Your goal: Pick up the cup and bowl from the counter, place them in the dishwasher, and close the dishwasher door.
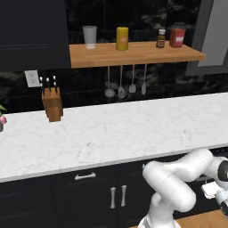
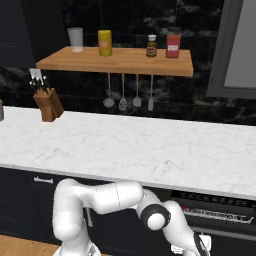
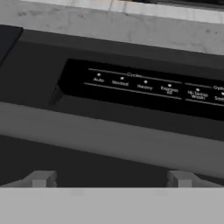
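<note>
Apparently the job is near its end. On the stretch of marble counter [image 1: 111,129] in the base views I see neither the cup nor the bowl, so they are probably already loaded, though I cannot confirm it. The dishwasher [image 2: 220,212] sits under the counter at right, its grey wire rack [image 2: 215,216] showing through a gap, so the door looks not fully shut. The gripper [image 3: 111,179] is low in front of it, fingertips [image 3: 41,178] spread wide with nothing between them, facing the control panel [image 3: 148,87] with its cycle labels. Pushing the door closed seems to be what remains.
</note>
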Robot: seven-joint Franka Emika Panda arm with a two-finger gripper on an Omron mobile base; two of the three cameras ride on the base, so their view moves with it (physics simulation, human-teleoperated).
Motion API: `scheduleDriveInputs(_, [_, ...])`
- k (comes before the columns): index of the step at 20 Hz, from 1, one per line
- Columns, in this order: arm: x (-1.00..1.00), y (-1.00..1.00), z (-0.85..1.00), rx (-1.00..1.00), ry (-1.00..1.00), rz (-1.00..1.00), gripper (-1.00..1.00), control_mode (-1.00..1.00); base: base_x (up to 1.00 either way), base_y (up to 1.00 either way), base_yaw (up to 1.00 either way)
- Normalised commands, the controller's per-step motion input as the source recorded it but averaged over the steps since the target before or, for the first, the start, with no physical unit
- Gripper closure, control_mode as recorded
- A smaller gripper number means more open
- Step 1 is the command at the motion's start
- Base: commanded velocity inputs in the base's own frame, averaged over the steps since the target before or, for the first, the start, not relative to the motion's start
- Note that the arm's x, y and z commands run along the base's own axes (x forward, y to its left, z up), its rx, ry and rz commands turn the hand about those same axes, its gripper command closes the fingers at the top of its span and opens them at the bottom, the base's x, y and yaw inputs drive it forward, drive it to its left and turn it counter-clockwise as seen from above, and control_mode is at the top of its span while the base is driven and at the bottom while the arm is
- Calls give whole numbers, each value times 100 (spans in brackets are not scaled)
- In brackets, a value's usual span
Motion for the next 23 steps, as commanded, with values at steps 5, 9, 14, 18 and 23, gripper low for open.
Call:
scheduleDriveInputs(5, [86,0,4,-5,26,-5,-100,-100,0,0,0])
scheduleDriveInputs(9, [63,0,0,0,21,-4,-100,-100,0,0,0])
scheduleDriveInputs(14, [42,0,0,0,14,-1,-100,-100,0,0,0])
scheduleDriveInputs(18, [46,0,0,0,15,0,-100,-100,0,0,0])
scheduleDriveInputs(23, [21,0,0,0,8,0,-100,-100,0,0,0])
